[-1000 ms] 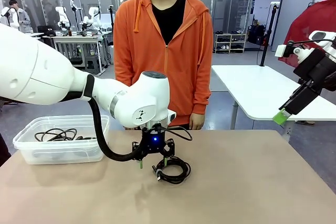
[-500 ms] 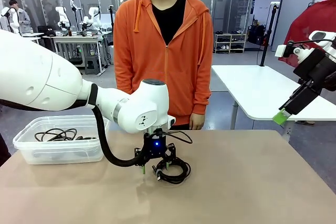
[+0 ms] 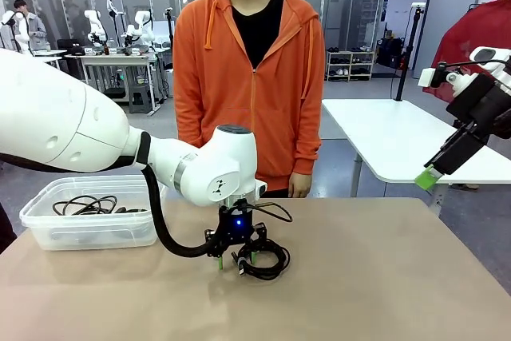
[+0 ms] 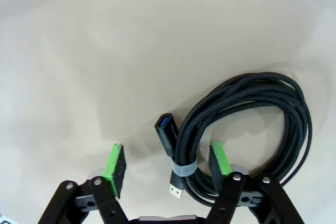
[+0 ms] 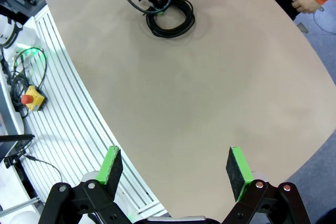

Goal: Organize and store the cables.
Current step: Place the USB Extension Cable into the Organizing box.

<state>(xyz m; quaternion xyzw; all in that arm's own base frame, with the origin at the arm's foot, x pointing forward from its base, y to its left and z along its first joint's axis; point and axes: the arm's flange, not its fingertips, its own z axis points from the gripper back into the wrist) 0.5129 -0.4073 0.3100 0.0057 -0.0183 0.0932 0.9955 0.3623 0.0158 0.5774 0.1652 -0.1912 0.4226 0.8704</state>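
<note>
One braided black cable coil [image 3: 262, 259], bound with a grey band, is lying on the beige tabletop [image 3: 383, 277], so the job is only partly done. The clear plastic bin [image 3: 92, 212] at the tabletop's left is already holding at least one loose black cable [image 3: 84, 205], which reads as stored. What is left, judging from this, is gripping the coil near the middle of the tabletop and carrying it to the bin.

The left hand [image 4: 167, 162] is standing low over that coil, its green pads [image 4: 114, 165] straddling the banded section and the plugs. In the left wrist view the pads are standing apart with the band between them, not pressing on it, so the hand is open at this instant and nothing is clamped. The right hand [image 5: 174, 168] is waiting high off to the right side with its pads wide apart and nothing between them.

Compared with the earlier frames, the left arm has sunk lower and shifted slightly right, bringing its hand down around the coil's near edge. The coil, the bin and the right arm are sitting where they were.
</note>
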